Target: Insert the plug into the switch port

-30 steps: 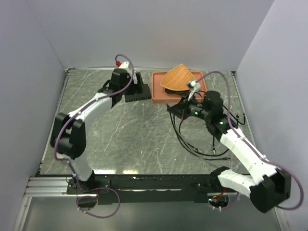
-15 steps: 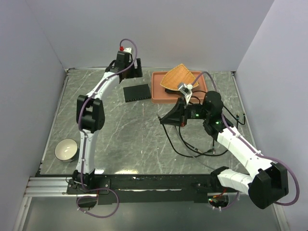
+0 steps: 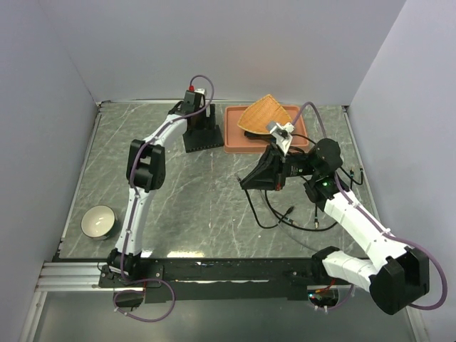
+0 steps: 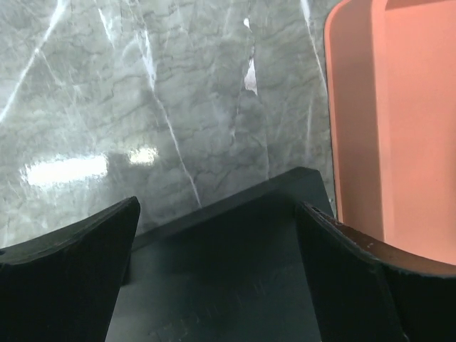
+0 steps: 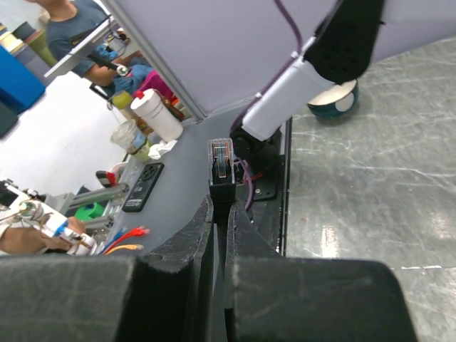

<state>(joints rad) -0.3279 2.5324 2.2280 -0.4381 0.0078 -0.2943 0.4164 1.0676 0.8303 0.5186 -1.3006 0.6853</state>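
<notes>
Now: plug (image 5: 220,160) held, box (image 3: 201,139) straddled.
The right gripper (image 5: 221,214) pinches the plug above the table (image 3: 178,199); the left gripper (image 4: 217,235) hangs wide open over the box beside the tray (image 4: 356,128).

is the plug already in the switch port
No, the plug is pinched in the right gripper, away from the black box.

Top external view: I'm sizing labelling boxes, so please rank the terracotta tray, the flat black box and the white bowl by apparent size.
1. terracotta tray: clearly the largest.
2 or 3. flat black box and white bowl: their footprints look alike and the box is partly hidden, so I won't rank them.
</notes>
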